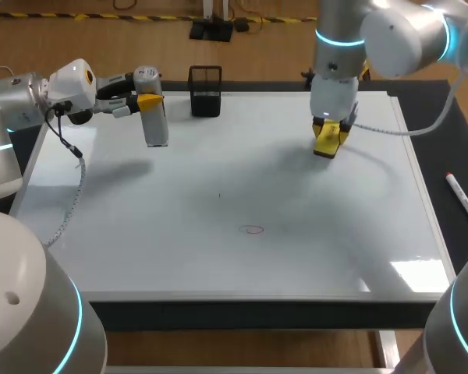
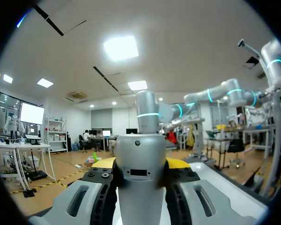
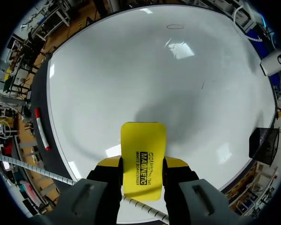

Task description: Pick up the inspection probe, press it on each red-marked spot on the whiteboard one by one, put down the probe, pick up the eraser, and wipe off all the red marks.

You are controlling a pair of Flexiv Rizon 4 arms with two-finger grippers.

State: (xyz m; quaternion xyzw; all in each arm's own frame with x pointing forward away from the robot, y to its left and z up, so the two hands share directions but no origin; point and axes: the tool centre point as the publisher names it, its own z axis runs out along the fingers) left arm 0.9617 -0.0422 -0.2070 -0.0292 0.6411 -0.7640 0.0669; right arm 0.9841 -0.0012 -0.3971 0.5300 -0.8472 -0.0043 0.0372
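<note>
My left gripper (image 1: pixel 150 100) is shut on the grey cylindrical inspection probe (image 1: pixel 155 125), which hangs above the whiteboard's far left part; in the left wrist view the probe (image 2: pixel 140 180) stands between the fingers (image 2: pixel 104 163). My right gripper (image 1: pixel 328 129) is shut on the yellow eraser (image 1: pixel 327 141), held just above the whiteboard (image 1: pixel 140 226) at its far right. In the right wrist view the eraser (image 3: pixel 143 159) sits between the fingers (image 3: pixel 176 162). One red oval mark (image 1: pixel 253 229) shows near the board's middle front, and the red mark (image 3: pixel 175 26) lies nearer to me than the eraser.
A black mesh holder (image 1: pixel 205 91) stands at the board's far edge, and the holder (image 3: pixel 263 144) is off to the eraser's side. A red marker pen (image 1: pixel 463 199) lies on the dark mat right of the board. A small dark tick (image 1: pixel 220 195) is on the board.
</note>
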